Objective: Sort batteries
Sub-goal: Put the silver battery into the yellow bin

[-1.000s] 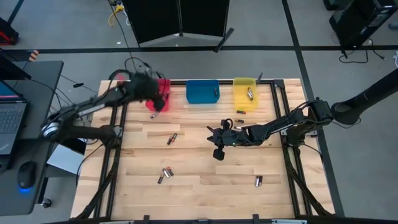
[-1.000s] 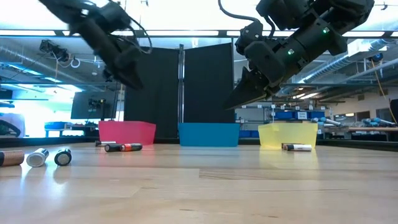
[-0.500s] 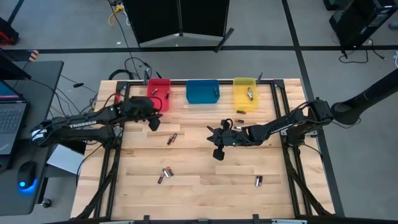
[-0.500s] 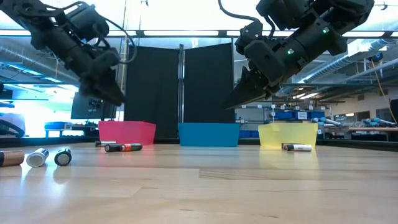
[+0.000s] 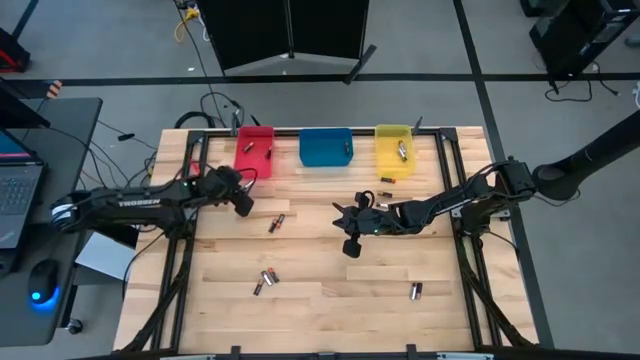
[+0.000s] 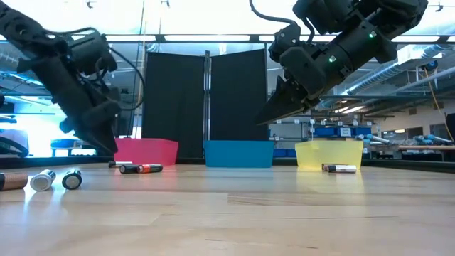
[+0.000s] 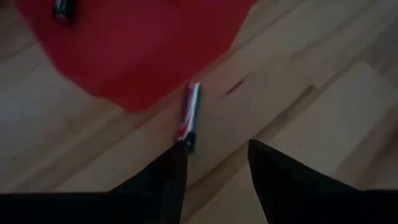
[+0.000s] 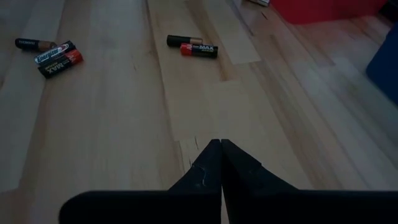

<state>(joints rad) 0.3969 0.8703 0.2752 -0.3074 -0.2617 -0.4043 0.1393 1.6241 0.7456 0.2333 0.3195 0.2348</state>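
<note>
Several small batteries lie on their sides on the wooden table: a pair [image 5: 276,222] near the middle, a cluster [image 5: 265,280] nearer the front, two [image 5: 416,291] at the front right, and two [image 5: 386,187] by the yellow bin. One battery [image 7: 189,117] lies just in front of the red bin [image 7: 137,43]. My left gripper [image 7: 214,155] is open above the table, just short of this battery's near end. My right gripper [image 8: 221,149] is shut and hangs over the table's middle [image 5: 351,240], above bare wood.
The red bin [image 5: 254,152], blue bin [image 5: 326,147] and yellow bin [image 5: 395,151] stand in a row at the far edge, each with a battery or two inside. Metal rails run along both table sides. Bare wood lies between the battery groups.
My left gripper has drawn back from above the red bin toward the table's near-left and has come down, and now hangs low just in front of the bin.
</note>
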